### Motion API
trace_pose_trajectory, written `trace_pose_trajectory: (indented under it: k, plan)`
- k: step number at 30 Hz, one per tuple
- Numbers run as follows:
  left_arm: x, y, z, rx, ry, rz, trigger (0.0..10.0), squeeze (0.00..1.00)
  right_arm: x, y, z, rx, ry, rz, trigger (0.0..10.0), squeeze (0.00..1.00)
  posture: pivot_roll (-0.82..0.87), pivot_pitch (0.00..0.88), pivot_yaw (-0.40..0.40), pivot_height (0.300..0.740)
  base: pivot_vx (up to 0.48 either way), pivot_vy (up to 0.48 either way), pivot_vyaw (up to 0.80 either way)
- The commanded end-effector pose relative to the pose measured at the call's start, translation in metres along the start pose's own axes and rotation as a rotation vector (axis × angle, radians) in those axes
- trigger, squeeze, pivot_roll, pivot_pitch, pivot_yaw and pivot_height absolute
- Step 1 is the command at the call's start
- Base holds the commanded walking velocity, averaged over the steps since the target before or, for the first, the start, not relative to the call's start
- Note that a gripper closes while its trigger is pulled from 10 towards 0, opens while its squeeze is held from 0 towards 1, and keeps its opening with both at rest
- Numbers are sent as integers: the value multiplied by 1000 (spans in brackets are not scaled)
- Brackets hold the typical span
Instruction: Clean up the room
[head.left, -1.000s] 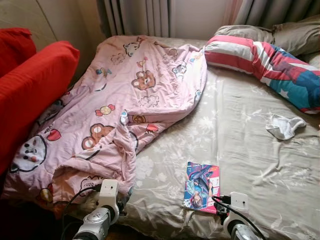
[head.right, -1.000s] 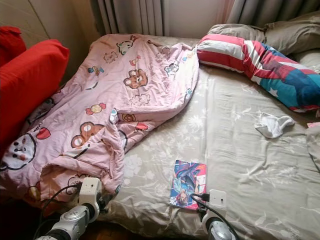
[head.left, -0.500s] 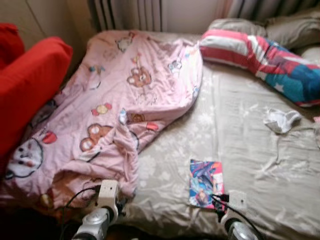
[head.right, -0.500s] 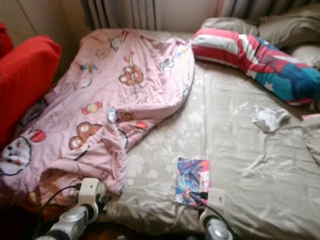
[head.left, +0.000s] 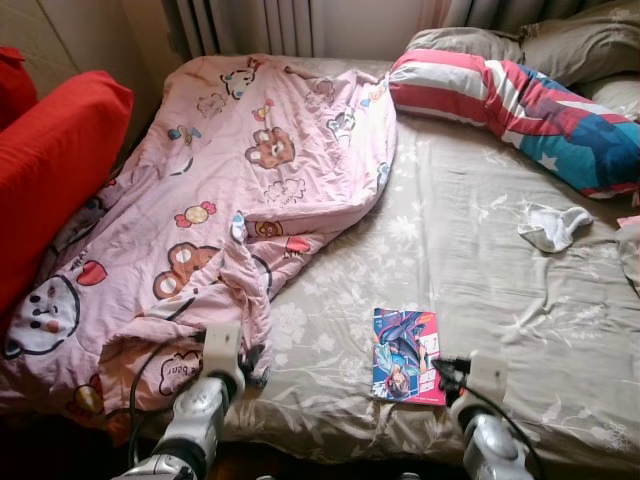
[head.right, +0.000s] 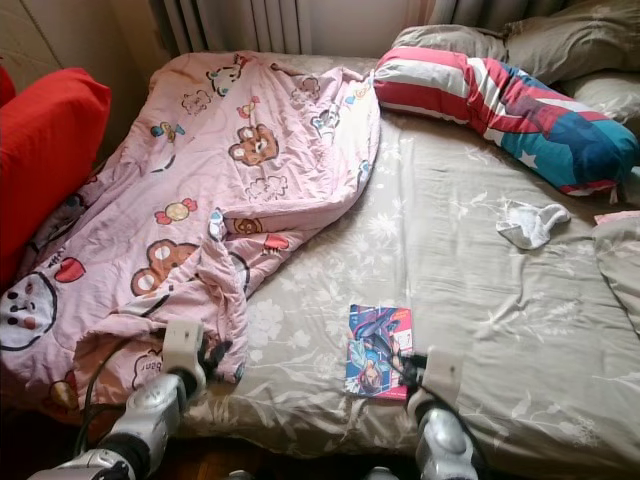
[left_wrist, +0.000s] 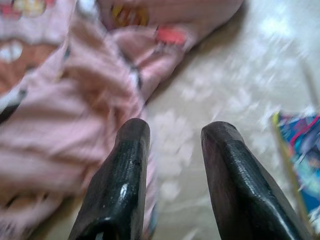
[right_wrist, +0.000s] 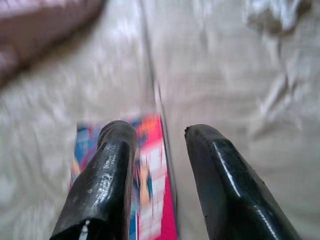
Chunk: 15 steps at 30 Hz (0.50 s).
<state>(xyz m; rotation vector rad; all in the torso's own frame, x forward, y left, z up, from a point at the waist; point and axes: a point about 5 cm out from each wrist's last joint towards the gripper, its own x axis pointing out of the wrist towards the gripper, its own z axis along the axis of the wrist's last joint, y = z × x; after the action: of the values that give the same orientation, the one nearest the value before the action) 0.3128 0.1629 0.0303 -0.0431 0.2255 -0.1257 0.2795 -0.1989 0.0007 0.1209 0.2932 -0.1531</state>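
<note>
A colourful book (head.left: 406, 355) lies flat on the beige floral bedsheet (head.left: 480, 270) near the bed's front edge. My right gripper (right_wrist: 159, 131) hovers open well above the book's near right corner (right_wrist: 150, 200). A crumpled pink cartoon blanket (head.left: 230, 190) covers the left half of the bed. My left gripper (left_wrist: 172, 132) is open at the blanket's front edge (left_wrist: 60, 130), over the sheet. A white sock (head.left: 552, 226) lies on the sheet at the right.
A red cushion (head.left: 50, 170) stands at the left of the bed. A striped red, white and blue pillow (head.left: 520, 105) and grey pillows (head.left: 560, 45) lie at the head. Behind the bed are curtains.
The camera has shifted and tilted, so the whole bed sits higher in view. Both arms have come up and forward over the bed's front edge; the right one is now well above the book's corner.
</note>
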Motion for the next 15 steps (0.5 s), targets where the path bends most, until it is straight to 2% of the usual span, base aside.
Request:
trace_pose_trajectory:
  k: [1, 4, 10, 12, 15]
  plan:
    - [-5, -1, -5, -20, -18, 11, 10000, 0, -2, -2, 1, 10, -29, 1, 10000, 0, -82, 179, 28, 740, 0, 0, 0]
    - [-7, -6, -4, -19, -51, 10, 10000, 0, -1, -3, 8, -10, -70, 1, 10000, 0, -80, 171, 27, 740, 0, 0, 0]
    - [-5, -8, -2, -44, -65, 16, 10000, 0, -2, -3, 5, -34, -51, -7, 10000, 0, -83, 158, 29, 740, 0, 0, 0]
    - [-4, -5, 0, -40, -61, 20, 10000, 0, -2, 2, -1, -45, -10, -3, 10000, 0, -90, 145, 33, 740, 0, 0, 0]
    - [-3, -4, 1, -32, -60, 23, 10000, 0, -2, 4, -1, -45, -8, -4, 10000, 0, -91, 137, 35, 721, 0, 0, 0]
